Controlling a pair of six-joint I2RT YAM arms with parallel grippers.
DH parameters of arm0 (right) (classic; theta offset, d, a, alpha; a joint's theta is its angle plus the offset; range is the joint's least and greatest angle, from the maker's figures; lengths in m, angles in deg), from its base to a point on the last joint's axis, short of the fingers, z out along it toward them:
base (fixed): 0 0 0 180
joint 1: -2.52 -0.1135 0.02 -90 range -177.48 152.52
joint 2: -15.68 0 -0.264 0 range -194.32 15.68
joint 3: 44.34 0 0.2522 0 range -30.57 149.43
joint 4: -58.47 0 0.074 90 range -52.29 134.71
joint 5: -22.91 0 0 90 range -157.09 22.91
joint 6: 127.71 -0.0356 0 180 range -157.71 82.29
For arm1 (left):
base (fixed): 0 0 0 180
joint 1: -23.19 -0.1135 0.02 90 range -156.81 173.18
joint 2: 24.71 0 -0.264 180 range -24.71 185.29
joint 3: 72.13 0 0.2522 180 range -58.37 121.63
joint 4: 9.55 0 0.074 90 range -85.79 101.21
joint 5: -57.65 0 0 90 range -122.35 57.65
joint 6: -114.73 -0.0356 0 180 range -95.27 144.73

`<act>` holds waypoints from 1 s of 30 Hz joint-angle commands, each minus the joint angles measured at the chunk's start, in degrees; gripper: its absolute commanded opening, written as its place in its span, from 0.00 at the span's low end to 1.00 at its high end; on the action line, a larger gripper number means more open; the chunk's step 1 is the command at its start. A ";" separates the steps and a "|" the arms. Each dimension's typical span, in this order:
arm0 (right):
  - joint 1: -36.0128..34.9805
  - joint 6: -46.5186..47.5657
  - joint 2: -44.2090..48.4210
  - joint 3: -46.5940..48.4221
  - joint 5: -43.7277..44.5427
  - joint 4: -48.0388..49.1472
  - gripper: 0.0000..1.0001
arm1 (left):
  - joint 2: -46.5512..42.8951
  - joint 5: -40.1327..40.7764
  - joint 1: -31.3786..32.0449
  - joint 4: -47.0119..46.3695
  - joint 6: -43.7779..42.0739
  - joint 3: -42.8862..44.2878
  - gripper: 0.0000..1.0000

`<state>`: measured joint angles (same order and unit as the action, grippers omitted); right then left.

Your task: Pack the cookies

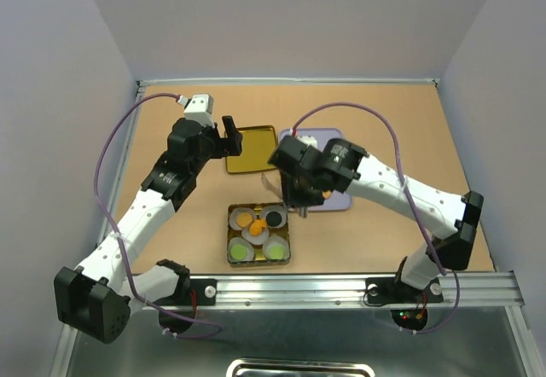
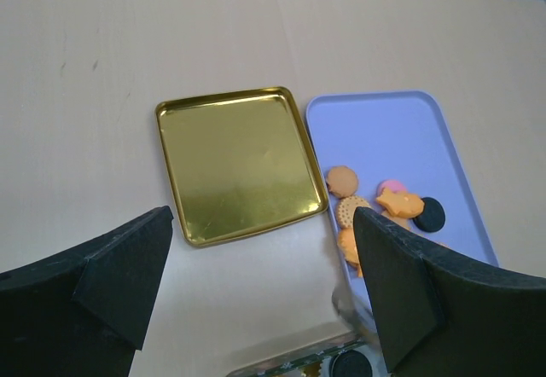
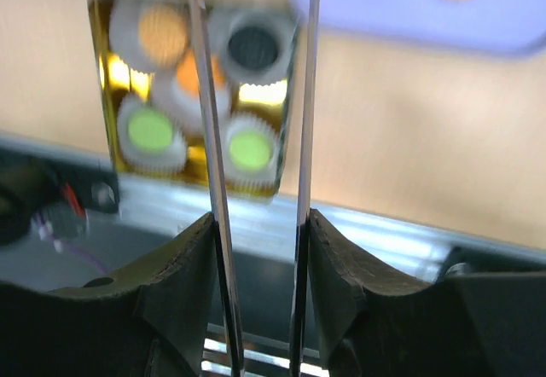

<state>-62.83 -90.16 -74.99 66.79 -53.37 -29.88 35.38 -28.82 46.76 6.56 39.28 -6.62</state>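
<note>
While tweezers (image 3: 207, 121) are pinched by the right claw (image 3: 260, 223) near the tin (image 1: 229, 236), the left claw (image 2: 261, 249) is held spread; packing is judged done, and no more cookies (image 2: 350, 211) need likely be fetched from the tray (image 2: 384, 130).

Tin (image 1: 229, 223) sits at the middle of the table's (image 1: 401, 130) near edge. Five paper cups (image 1: 276, 249) in it: one per corner, one in the centre. Cookies (image 1: 274, 217) in the cups, one each. Lid (image 2: 239, 162) lies behind the tin, slightly left, mid-table. Tray (image 2: 392, 130) just right of the lid, side by side with a narrow gap, behind-right of the tin. Loose cookies (image 2: 343, 179) bunched on the tray's near-left part, some overlapping. Tweezers (image 3: 212, 138) clamped between the right gripper (image 3: 260, 217) fingers, over the tin's right side.
</note>
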 commanded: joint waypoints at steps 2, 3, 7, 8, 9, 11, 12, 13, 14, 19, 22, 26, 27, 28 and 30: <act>16.34 12.35 -2.04 12.82 5.27 -0.03 0.49 | 0.64 0.95 -0.02 -3.58 -1.36 4.41 0.99; 18.56 13.76 -2.57 13.81 5.44 -0.03 0.48 | 0.81 1.04 -0.11 -3.58 -1.36 4.68 0.99; 31.04 19.91 -4.25 14.35 5.53 1.28 0.48 | 1.69 1.04 -0.54 -3.41 -1.45 6.43 0.99; 35.85 20.54 -4.42 12.35 5.27 2.16 0.47 | 2.04 0.95 -0.72 -3.40 -1.28 6.87 0.99; 38.33 21.93 -4.25 10.67 4.49 4.51 0.46 | 2.30 0.69 -0.81 -3.32 -1.36 7.14 0.99; 45.35 22.90 -3.90 7.68 1.34 7.24 0.46 | 2.66 0.69 -0.81 -3.14 -1.45 8.01 0.99; 47.48 23.18 -3.72 4.45 0.18 8.48 0.46 | 3.01 0.60 -0.90 -3.14 -1.54 8.28 0.99; 48.98 23.87 -3.90 3.20 -1.57 10.49 0.46 | 3.10 0.77 -0.90 -2.97 -1.80 8.72 0.99; 51.08 24.14 -3.98 1.79 -1.93 11.12 0.46 | 3.27 0.78 -0.98 -2.96 -1.80 8.90 0.99; 53.21 25.11 -5.21 -4.44 -0.27 13.32 0.46 | 3.71 1.13 -1.16 -2.96 -2.33 9.07 0.99; 54.96 24.85 -4.87 -7.61 -0.18 14.99 0.46 | 4.24 1.22 -1.42 -2.96 -2.59 8.99 0.99; 56.73 24.50 -4.51 -13.67 -2.02 17.45 0.45 | 4.85 1.30 -1.51 -3.14 -3.21 8.99 0.99; 57.08 24.58 -3.99 -15.95 -2.55 17.89 0.45 | 5.12 1.39 -1.51 -3.14 -3.38 9.07 0.99; 57.08 24.24 -3.98 -17.28 -2.90 18.94 0.45 | 5.29 1.57 -1.51 -3.14 -3.56 9.16 0.99; 57.25 23.80 -3.46 -20.17 -3.08 20.00 0.45 | 5.82 1.83 -1.60 -3.32 -3.65 9.16 0.99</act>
<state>-6.24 -66.05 -80.98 50.88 -55.30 -14.27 41.00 -28.03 45.56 5.75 37.05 -0.13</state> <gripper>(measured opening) 0.460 0.986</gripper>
